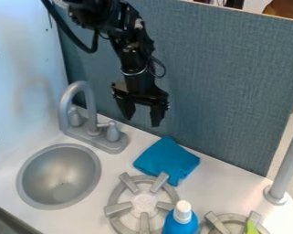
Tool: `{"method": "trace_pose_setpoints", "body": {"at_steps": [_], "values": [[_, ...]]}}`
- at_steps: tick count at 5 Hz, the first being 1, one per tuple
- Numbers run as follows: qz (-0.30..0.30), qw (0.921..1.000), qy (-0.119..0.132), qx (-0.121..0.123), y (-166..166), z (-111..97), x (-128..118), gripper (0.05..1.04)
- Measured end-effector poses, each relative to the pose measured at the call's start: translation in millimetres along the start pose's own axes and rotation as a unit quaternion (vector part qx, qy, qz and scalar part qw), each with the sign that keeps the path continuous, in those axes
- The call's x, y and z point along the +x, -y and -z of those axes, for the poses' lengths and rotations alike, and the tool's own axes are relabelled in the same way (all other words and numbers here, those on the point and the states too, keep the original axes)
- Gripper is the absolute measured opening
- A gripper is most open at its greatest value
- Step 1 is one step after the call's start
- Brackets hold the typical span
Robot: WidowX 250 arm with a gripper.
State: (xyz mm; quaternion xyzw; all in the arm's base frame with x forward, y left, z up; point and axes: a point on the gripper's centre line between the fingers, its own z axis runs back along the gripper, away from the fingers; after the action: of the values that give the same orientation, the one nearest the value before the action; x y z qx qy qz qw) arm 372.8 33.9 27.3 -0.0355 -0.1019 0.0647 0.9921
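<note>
The black gripper (142,116) hangs over the back of the counter, its two fingers apart with nothing between them. Below it and slightly to the right, a folded blue cloth (166,158) lies on the counter near the blue-grey back panel. A blue bottle with a white cap (182,219) stands at the front, beside the left burner. Part of a bright green object (251,227) shows on the right burner at the bottom edge.
A round grey sink (59,176) is at the left, with a grey faucet (80,98) behind it. The left burner (117,209) is front centre; the right burner (219,223) is at the bottom edge. A grey post (287,165) rises at the right.
</note>
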Motion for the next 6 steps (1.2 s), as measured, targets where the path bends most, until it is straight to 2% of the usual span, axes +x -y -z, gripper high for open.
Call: {"method": "trace_pose_setpoints", "body": {"at_steps": [1, 2, 3, 4, 6], "values": [[0.0, 0.9998, -0.021, 0.0, -1.3, 14.0, -8.1, 1.006], [0.016, 0.9996, -0.02, -0.008, 0.0, 30.8, -8.0, 1.006], [0.034, 0.9994, -0.008, -0.008, -1.2, 44.4, -2.2, 1.006], [0.039, 0.9992, 0.006, -0.003, -4.5, 66.9, 3.1, 1.006], [0.058, 0.997, 0.028, -0.043, 4.0, 114.3, 11.9, 1.006]]}}
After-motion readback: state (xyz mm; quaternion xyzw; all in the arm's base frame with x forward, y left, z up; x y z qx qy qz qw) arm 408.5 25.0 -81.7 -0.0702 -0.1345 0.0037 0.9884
